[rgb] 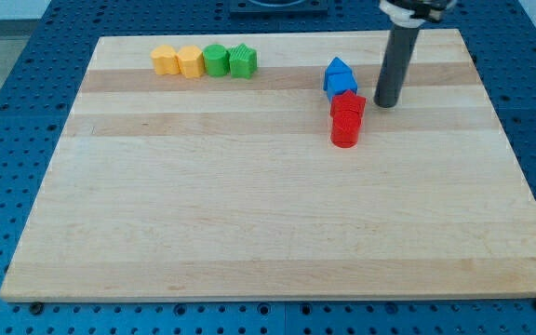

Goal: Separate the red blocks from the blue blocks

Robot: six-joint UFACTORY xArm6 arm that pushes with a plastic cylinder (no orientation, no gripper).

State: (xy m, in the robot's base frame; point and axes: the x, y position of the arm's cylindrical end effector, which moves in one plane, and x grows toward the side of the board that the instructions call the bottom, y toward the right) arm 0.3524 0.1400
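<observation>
Two blue blocks sit together right of the board's centre near the view's top: a blue triangular block (337, 68) and a blue block (341, 85) just below it. Touching them from below are two red blocks: a red block (348, 106) and a red cylinder (344, 130). The four form one short column. My dark rod comes down from the view's top right, and my tip (386, 102) rests on the board just right of the upper red block, a small gap away from it.
A row of four blocks lies near the board's top edge at the left: two yellow blocks (164, 60) (190, 61), a green block (215, 60) and a green star-like block (243, 61). The wooden board (268, 233) lies on a blue perforated table.
</observation>
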